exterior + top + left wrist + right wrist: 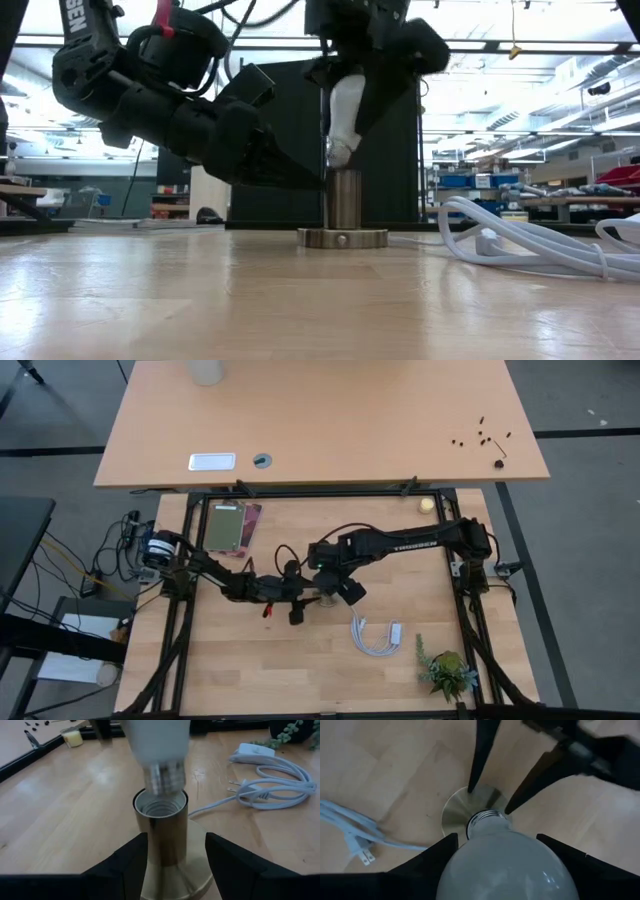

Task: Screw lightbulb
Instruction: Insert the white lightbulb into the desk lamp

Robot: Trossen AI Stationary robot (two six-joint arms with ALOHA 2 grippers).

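Observation:
The frosted-white lightbulb [346, 112] hangs tilted in my right gripper [492, 855]. Its silvery screw base [163, 774] is just over the open mouth of the brass socket tube [161, 832]. The tube stands upright on its round flat disc [342, 238] at the table's middle. My left gripper [176, 860] reaches in from the table's left and is part open around the tube. Both grippers meet over the socket in the high view [322, 592]. My left gripper has its two fingers open at the socket tube's two sides [150, 851], not yet pinching it, below the mouth. The fingers come slanting down from the table's left. The socket stands upright with its disc on the table. My right gripper pinches the bulb's wide glass part [470, 865] between its two fingers, from above, pointing down. The bulb hangs below the fingers, tilted, screw base lowest. Whether the base touches the socket rim, I cannot tell.
A coiled white cable with plug [378, 638] lies right of the socket toward the near edge. A small potted plant [447, 672] stands at the near right, a flat card [232, 525] at the far left, and a small yellow candle [427, 504] at the far right.

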